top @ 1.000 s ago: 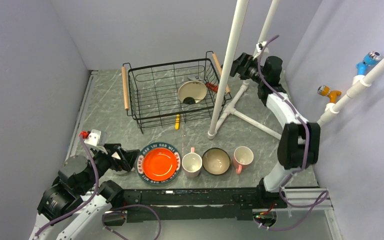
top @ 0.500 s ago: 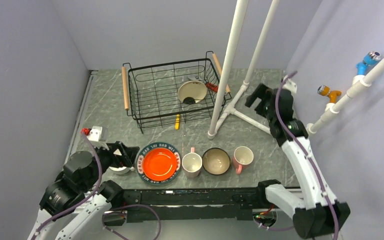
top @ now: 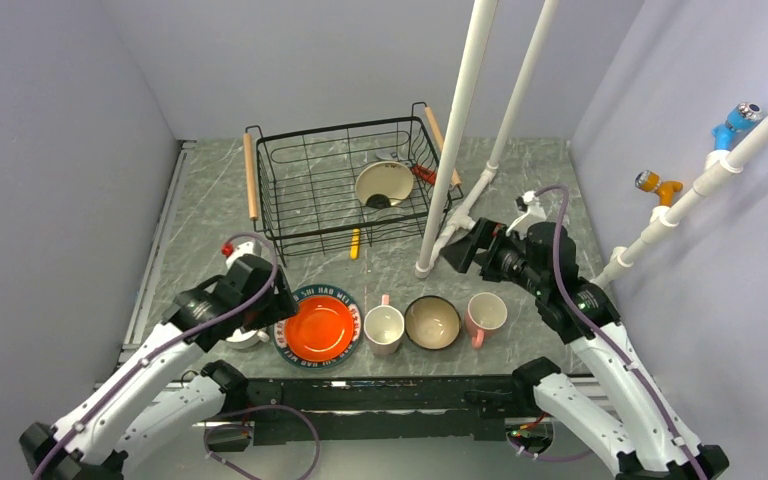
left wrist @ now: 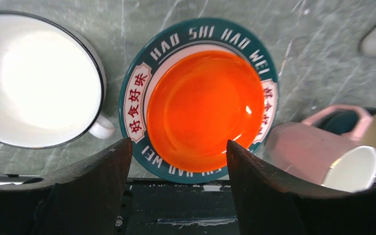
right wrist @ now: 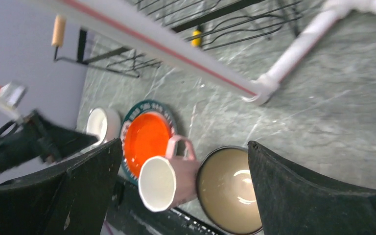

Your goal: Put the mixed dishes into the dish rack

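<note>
Five dishes line the grey marbled counter (top: pixel 210 230) near its front edge: white handled cup (left wrist: pixel 39 78), big dark-rimmed plate (left wrist: pixel 203 32) with an orange centre, pink mug (top: pixel 384 328), tan-inside dark bowl (top: pixel 432 322), second pink mug (top: pixel 487 313). Behind them, the black wire dish rack (top: pixel 251 175) holds a cream dish (top: pixel 385 180). The left gripper (left wrist: pixel 177 144) hovers spread and empty over the plate. The right gripper (right wrist: pixel 184 143) hangs wide and empty behind the bowl.

You've got the grey marble table (top: pixel 210 230) with the dish rack (top: pixel 310 190) at the back. Nearer than the rack, a row sits on the tabletop: white cup (left wrist: pixel 39 78), patterned plate (top: pixel 325 330), pink mug (top: pixel 384 328), bowl (top: pixel 432 322), second pink mug (top: pixel 486 314). Yellow tool (top: pixel 355 243) lies at the rack's near edge, and the white pipe stand (top: pixel 480 225) is beside its right end.
</note>
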